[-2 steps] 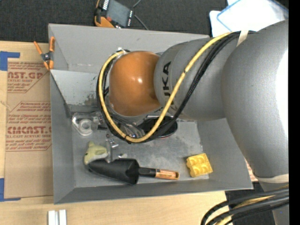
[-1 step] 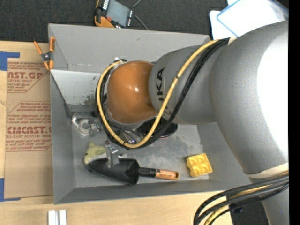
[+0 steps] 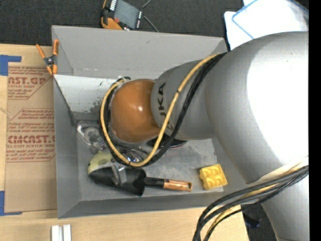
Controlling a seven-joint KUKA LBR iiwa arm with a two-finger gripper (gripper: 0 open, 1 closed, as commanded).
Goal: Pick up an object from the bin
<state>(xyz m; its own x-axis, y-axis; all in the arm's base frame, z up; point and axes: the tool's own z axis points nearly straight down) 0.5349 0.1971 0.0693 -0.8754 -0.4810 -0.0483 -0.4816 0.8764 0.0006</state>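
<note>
Grey metal bin (image 3: 65, 185), floor scuffed. Gripper (image 3: 119, 173), below the orange wrist cover (image 3: 131, 109), stands left of the yellow toy brick (image 3: 213, 177), over a black, copper-handled trowel (image 3: 150, 183). Whether it is open or closed cannot be told.

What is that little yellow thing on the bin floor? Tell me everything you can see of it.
The yellow block looks like a small plastic toy brick, with round studs on top. It lies flat, slightly turned, on the grey bin floor near the lower wall, just right of a copper-tipped black tool without touching it.
</note>
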